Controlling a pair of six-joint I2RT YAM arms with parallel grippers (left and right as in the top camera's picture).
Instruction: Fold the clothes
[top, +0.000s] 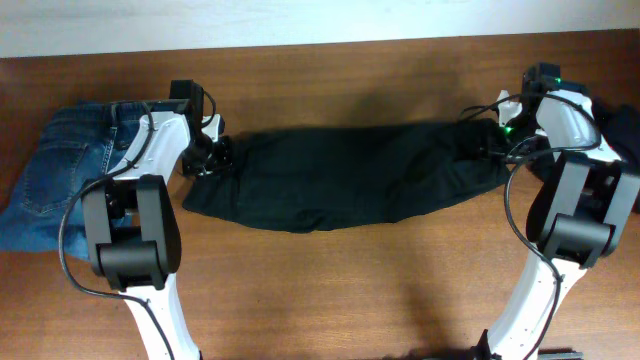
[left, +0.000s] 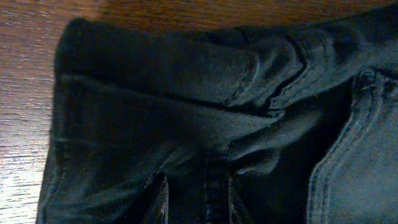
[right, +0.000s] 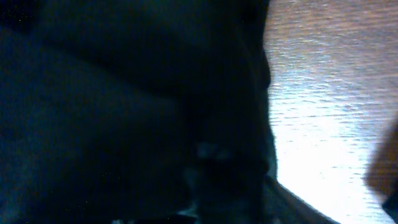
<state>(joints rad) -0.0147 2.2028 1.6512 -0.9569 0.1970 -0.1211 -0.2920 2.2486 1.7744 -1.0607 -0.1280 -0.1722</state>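
Laid long across the tabletop (top: 340, 300), seemingly flattened for folding: black trousers (top: 340, 180), left gripper (top: 222, 158) and right gripper (top: 485, 145) at opposite ends, the left's fingers partly open, the right's finger spread impossible to tell.

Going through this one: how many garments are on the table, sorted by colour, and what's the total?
Black: 1, the black trousers laid across the middle.
Blue: 1, the blue jeans at the left end.
Dark, colour and kind unclear: 1, a dark bundle cut off by the right edge.
Total: 3
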